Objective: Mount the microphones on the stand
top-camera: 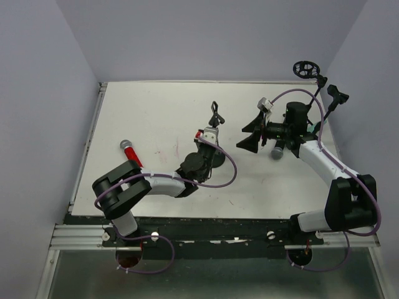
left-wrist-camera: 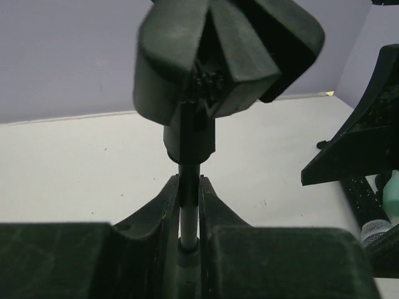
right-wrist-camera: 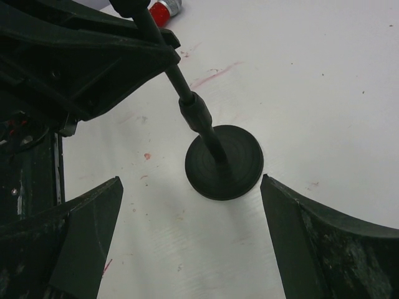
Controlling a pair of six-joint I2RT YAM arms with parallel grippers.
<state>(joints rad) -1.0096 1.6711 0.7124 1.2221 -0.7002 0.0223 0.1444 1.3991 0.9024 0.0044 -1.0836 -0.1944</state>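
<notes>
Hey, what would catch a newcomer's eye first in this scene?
The left gripper is clamped on the pole of a small black stand at the centre, its clip empty. A red microphone lies alone to the left, and the right gripper hangs open beside the stand.

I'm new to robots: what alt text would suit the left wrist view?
The left gripper is shut on the thin stand pole, whose black clip looms above. Behind lies a white table; a mint-green microphone peeks in at the right edge.
</notes>
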